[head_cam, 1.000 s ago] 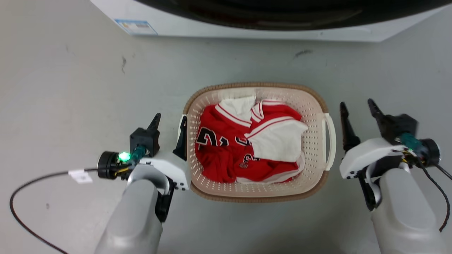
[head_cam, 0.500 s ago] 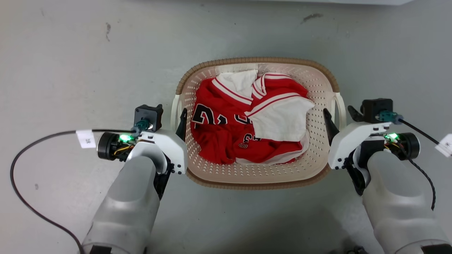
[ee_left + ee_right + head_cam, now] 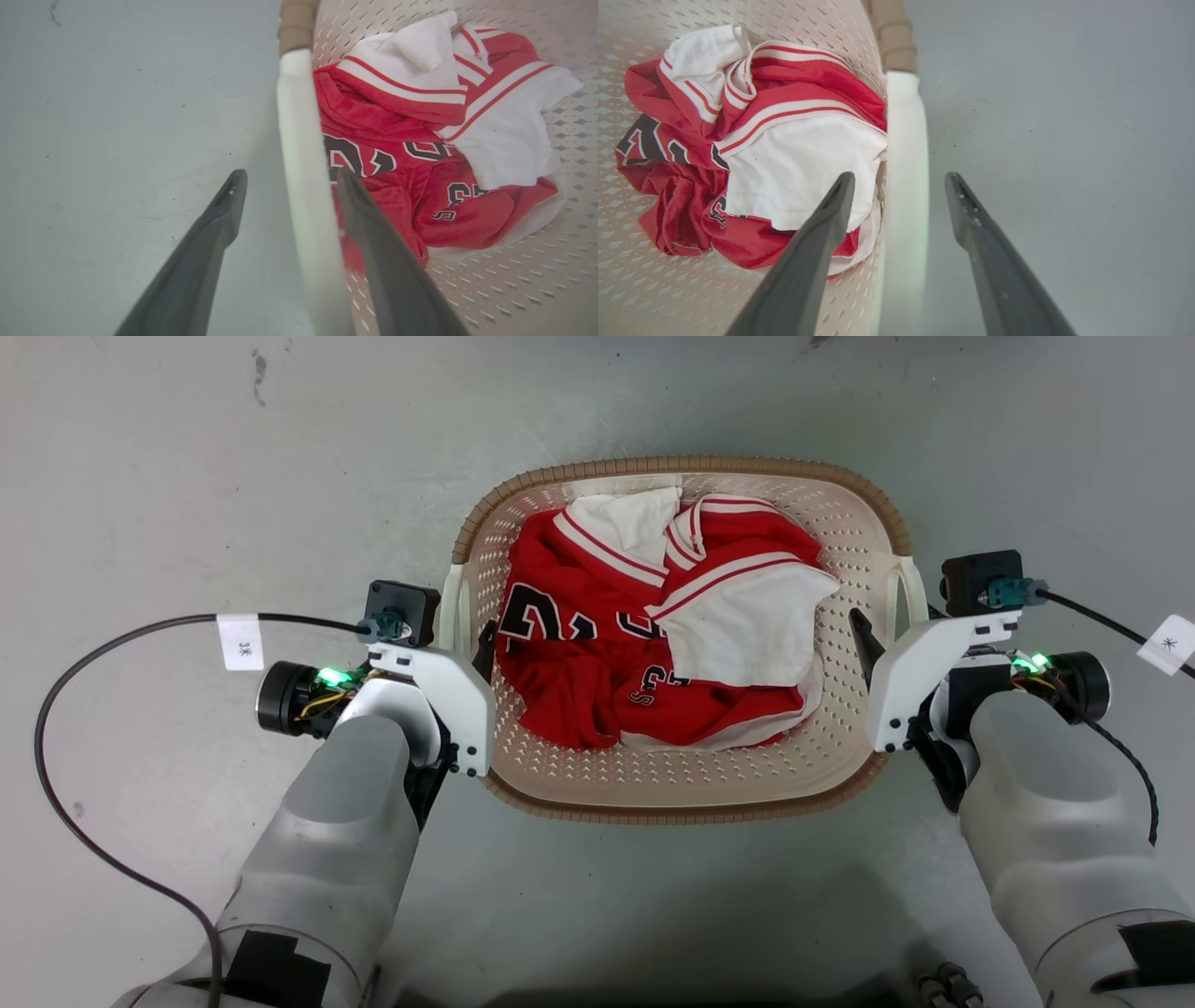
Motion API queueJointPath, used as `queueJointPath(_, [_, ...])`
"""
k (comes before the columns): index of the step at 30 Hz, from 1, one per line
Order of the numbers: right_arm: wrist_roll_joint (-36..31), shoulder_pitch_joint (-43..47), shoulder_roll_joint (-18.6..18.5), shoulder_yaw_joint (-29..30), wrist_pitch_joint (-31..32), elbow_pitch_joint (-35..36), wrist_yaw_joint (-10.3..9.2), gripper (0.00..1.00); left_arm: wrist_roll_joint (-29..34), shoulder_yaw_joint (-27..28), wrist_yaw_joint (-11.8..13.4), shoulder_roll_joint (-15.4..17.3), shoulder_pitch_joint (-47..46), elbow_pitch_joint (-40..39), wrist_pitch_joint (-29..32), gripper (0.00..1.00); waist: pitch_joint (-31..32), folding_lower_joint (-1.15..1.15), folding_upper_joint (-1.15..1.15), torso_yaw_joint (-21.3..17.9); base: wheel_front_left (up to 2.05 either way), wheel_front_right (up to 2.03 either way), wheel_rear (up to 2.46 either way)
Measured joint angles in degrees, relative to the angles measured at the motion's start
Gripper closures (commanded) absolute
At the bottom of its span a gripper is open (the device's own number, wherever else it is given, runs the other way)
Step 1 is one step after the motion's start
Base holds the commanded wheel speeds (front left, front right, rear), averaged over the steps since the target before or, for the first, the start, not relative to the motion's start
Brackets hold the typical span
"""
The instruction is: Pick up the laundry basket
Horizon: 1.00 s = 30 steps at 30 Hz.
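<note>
Head view: the basket (image 3: 672,815) sits mid-frame on the floor (image 3: 187,476), with red-and-white clothes (image 3: 597,691) inside. The left gripper (image 3: 453,627) is at the left handle (image 3: 446,607) and the right gripper (image 3: 898,616) at the right handle (image 3: 918,597). Each shows one finger, inside the wall.

Left wrist view: fingers (image 3: 205,233) spread, straddling the handle, one over floor, one over clothes.

Right wrist view: fingers (image 3: 817,233) likewise apart, handle between, gaps both sides.

Bare grey floor (image 3: 187,476) lies open left, right and far of the laundry basket (image 3: 681,464); a black cable (image 3: 42,728) loops across the near left. Inside, red-and-white clothes (image 3: 579,691) crowd the middle, leaving narrow gaps along the side walls.
</note>
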State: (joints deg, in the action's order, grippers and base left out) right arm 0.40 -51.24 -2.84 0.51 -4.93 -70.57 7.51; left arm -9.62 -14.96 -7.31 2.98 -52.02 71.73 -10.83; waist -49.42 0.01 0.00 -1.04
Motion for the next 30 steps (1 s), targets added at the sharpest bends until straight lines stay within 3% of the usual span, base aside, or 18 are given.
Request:
queueJointPath(6, [-0.07,-0.73,0.00,-1.48,0.45,-1.35,0.00,0.00,-1.71,-1.52,-0.09,-0.05,-0.29,0.75,1.58,0.00,-0.75,0.00,0.00,0.16,0.00,0.00,0.00])
queueJointPath(7, [-0.03,-0.82,-0.01,-1.52,0.45,-1.48,0.00,0.00,-1.86,-1.89,-0.09,-0.04,-0.30,0.77,1.59,0.27,-0.83,0.00,0.00,0.16,0.00,0.00,0.00])
queueJointPath(8, [0.16,-0.96,-0.01,-1.60,0.48,-1.60,0.00,0.00,-2.52,-2.36,-0.09,-0.05,-0.30,0.76,1.74,0.63,-0.92,0.00,0.00,0.15,0.00,0.00,0.00])
queueJointPath(9, [0.47,-1.12,-0.01,-1.82,0.65,-1.71,0.00,0.83,-3.38,-3.05,-0.09,-0.05,-0.29,0.63,2.10,1.00,-1.02,0.00,0.00,0.14,0.00,0.00,0.00])
queueJointPath(10, [0.66,-1.30,-0.02,-2.04,0.75,-1.83,0.00,1.00,-4.14,-3.71,-0.09,-0.07,-0.26,0.37,2.26,1.00,-1.10,0.00,0.00,0.13,0.00,0.00,0.00])
queueJointPath(23, [0.78,-1.54,0.09,-2.85,1.18,-2.88,-0.01,1.00,-11.99,-11.69,0.01,-0.04,1.06,-1.53,5.68,1.00,0.09,0.00,0.00,0.14,0.00,0.00,0.00])
queueJointPath(30, [0.05,-0.30,-0.46,-3.42,5.65,-3.18,-0.01,1.00,-18.40,-16.57,0.24,0.10,3.67,-3.75,10.72,1.00,4.45,-0.01,0.00,0.02,0.00,0.00,0.00])
